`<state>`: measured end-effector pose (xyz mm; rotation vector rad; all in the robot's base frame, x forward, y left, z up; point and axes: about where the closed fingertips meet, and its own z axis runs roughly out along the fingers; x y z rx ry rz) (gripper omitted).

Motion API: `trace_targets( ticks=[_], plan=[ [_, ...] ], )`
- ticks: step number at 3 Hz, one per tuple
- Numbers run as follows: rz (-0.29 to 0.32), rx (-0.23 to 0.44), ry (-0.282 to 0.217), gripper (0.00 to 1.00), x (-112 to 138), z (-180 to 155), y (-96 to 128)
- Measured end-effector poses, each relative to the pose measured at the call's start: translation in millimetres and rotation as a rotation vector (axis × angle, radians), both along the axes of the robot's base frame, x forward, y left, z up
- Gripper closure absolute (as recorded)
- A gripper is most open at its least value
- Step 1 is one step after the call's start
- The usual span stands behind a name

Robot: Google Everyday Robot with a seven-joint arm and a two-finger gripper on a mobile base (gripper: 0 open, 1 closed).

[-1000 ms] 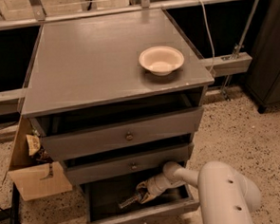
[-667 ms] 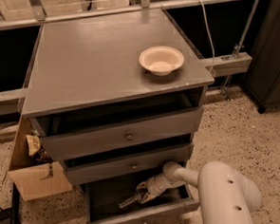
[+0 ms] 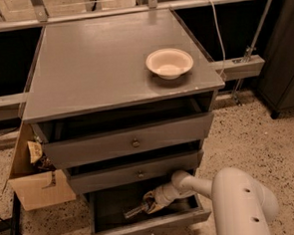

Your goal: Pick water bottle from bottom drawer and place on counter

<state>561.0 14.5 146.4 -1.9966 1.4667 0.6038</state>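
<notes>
- Camera view: the claw is down inside the open bottom drawer, right up against the water bottle lying in there. Can't tell if it's gripping or loose.
- A pale bowl sits on the bench.

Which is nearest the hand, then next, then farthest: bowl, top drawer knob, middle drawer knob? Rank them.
The hand is down inside the bottom drawer.
1. Middle drawer knob, just above it.
2. Top drawer knob, higher up.
3. Bowl, on the counter, right side.
</notes>
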Motion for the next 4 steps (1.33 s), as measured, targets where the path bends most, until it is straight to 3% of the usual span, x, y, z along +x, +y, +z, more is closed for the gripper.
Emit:
trace_targets(
  ticks=[4],
  plan=[
    [-0.214,-0.089,-0.117,1.0,-17.9,101.1,-33.8]
  ],
)
